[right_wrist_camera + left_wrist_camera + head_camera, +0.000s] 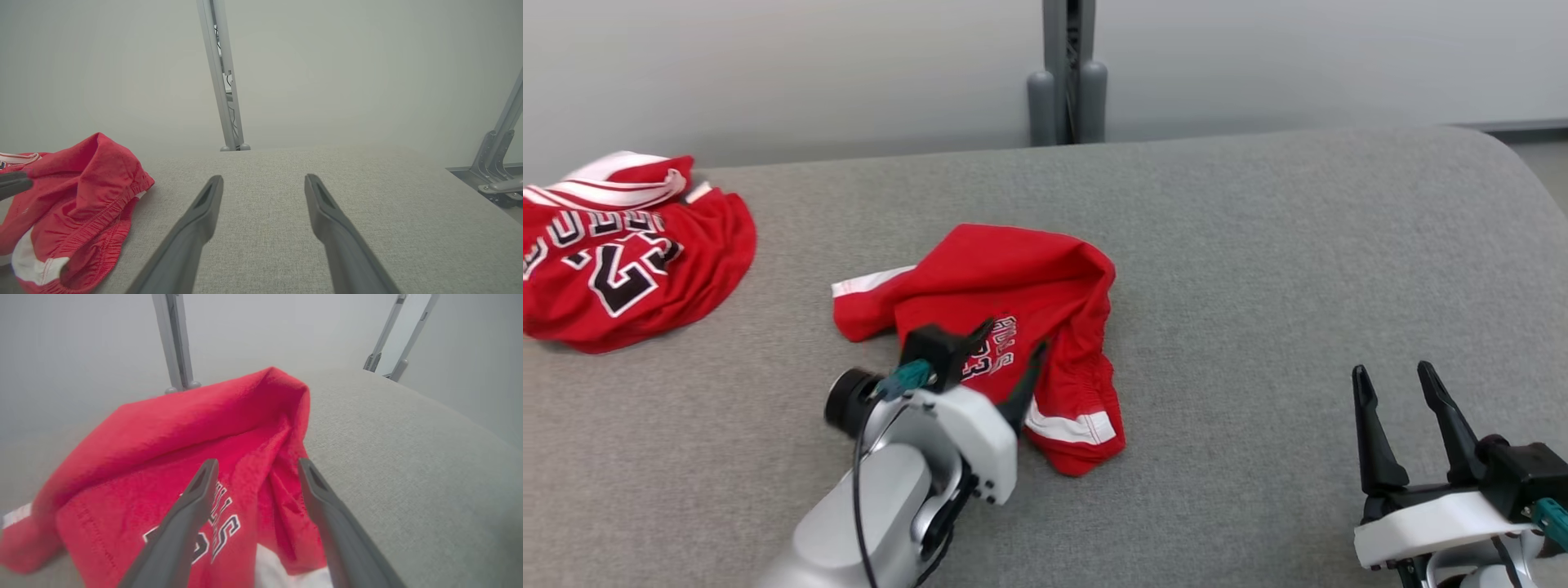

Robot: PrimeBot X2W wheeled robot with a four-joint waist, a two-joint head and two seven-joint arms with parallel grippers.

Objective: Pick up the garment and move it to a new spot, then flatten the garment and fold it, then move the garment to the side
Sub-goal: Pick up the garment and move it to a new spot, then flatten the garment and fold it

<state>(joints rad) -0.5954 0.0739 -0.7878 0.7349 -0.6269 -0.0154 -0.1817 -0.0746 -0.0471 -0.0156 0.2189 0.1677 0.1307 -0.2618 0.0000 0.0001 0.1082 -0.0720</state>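
A crumpled red jersey (pixel 621 253) with black-and-white numerals lies at the far left edge of a grey fabric-covered counter (pixel 1258 269). Behind the counter, a grey metal post (pixel 1068 73) rises against a pale wall (pixel 768 73).

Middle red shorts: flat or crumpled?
Crumpled: the shorts lie bunched on the grey surface, fabric doubled over, elastic waistband curling down one side.

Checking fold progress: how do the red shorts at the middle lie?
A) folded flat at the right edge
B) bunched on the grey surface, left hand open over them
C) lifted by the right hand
B: the red shorts lie crumpled on the grey surface, the left hand open over them.
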